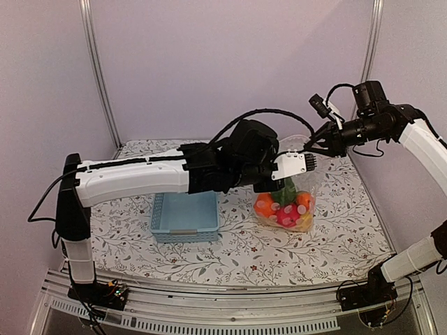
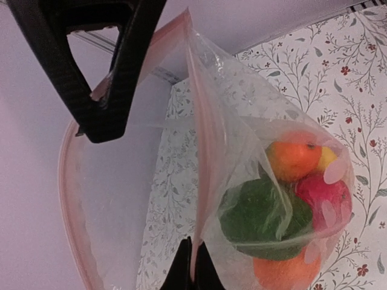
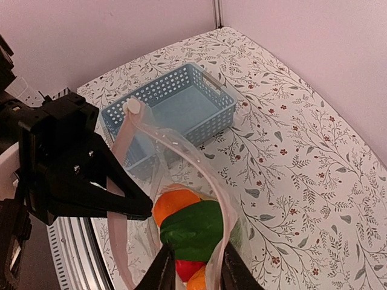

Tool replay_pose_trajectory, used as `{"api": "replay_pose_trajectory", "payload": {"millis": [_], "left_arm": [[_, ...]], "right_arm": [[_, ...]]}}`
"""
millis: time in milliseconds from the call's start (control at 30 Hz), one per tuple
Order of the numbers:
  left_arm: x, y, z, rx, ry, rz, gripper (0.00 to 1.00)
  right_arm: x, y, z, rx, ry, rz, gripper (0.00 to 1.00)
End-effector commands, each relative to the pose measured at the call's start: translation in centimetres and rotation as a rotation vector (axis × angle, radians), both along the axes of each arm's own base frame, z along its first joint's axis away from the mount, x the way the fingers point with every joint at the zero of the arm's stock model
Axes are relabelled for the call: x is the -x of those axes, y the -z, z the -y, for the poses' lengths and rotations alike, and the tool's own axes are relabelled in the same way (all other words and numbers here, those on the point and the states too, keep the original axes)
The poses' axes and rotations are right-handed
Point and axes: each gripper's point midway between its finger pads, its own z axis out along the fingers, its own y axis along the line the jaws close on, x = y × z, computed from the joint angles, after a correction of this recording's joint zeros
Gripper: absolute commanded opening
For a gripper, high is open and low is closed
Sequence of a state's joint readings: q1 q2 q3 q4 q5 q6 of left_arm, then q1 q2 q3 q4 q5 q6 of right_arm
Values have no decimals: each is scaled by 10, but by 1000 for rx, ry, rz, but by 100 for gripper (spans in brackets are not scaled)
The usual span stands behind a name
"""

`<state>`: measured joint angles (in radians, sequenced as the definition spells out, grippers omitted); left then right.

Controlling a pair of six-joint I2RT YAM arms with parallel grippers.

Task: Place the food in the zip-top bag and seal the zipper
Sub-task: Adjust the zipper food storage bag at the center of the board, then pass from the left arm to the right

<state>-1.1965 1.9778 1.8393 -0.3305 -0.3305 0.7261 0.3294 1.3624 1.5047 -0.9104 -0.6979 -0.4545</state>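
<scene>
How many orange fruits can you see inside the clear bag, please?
2, both in the zip-top bag: one orange fruit beside the red apple, another past the green piece; more may be hidden.

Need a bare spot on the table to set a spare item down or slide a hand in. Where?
Bare tablecloth: right of the zip-top bag out to the table's edge; the front strip below the blue basket; left of the basket. Crowded: the bag's mouth, where left gripper and right gripper meet.
</scene>
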Motion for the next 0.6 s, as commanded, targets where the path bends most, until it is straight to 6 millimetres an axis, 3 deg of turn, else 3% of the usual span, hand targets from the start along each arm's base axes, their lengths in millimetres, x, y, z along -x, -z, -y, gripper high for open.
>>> {"api": "replay_pose_trajectory", "payload": {"millis": [0, 133, 300, 433, 567], "left_arm": [[-3, -35, -5, 127, -27, 28, 0], [-4, -25, -6, 144, -33, 3, 0], [-1, -27, -8, 183, -19, -19, 0], [-1, -31, -8, 211, -7, -22, 0], [-1, -34, -9, 239, 12, -38, 0]], "right_arm": [[7, -18, 1, -8, -7, 43, 34], [10, -22, 8, 25, 13, 94, 41], [23, -30, 18, 74, -4, 167, 44], [46, -38, 21, 96, -87, 222, 46], [67, -27, 19, 91, -189, 253, 47]]}}
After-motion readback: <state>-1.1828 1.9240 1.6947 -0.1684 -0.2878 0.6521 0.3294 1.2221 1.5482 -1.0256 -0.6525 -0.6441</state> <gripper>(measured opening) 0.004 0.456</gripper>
